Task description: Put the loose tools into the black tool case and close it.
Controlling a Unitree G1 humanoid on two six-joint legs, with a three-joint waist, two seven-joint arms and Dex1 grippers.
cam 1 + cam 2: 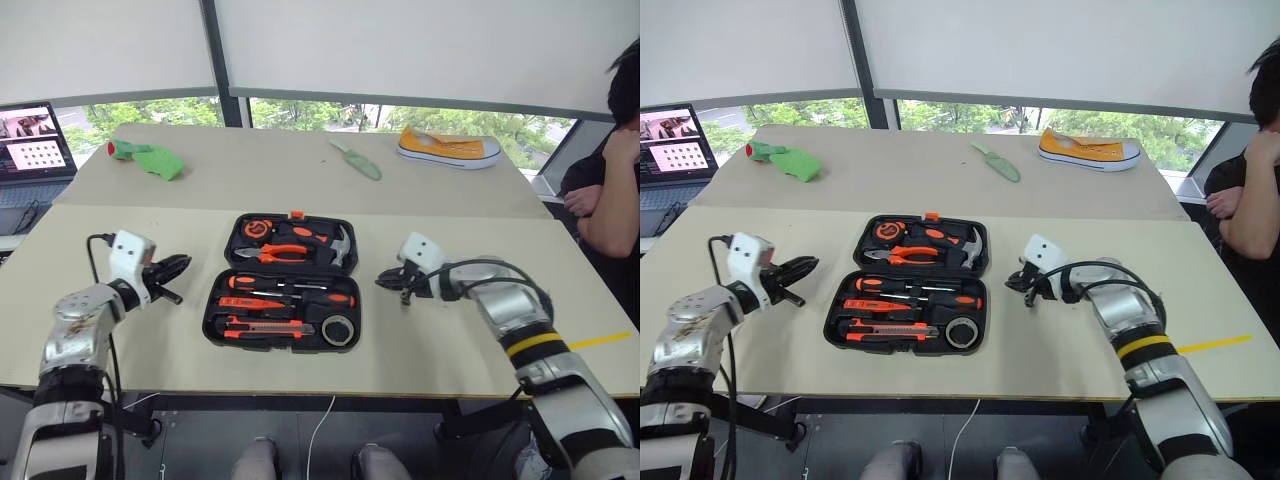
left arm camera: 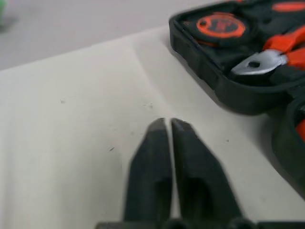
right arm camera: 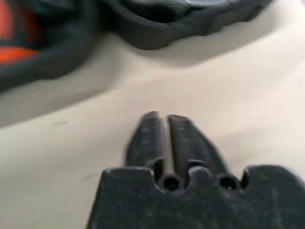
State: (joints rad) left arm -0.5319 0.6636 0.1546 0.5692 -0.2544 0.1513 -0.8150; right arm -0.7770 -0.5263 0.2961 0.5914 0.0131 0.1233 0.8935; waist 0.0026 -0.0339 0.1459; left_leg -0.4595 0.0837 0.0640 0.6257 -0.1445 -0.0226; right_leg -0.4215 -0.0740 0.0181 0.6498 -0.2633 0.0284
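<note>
The black tool case lies open and flat in the middle of the near table. Its far half holds an orange tape measure, pliers and a hammer. In its near half lie two screwdrivers, a utility knife and a grey tape roll. My left gripper hovers left of the case, shut and empty, pointing at it. The right gripper is shut and empty just right of the case. The left wrist view has the case's corner beyond the shut fingertips; the right wrist view has its rim.
On the far table lie a green trowel, a yellow shoe and a green object with a red end. A laptop stands at the far left. A person sits at the right edge.
</note>
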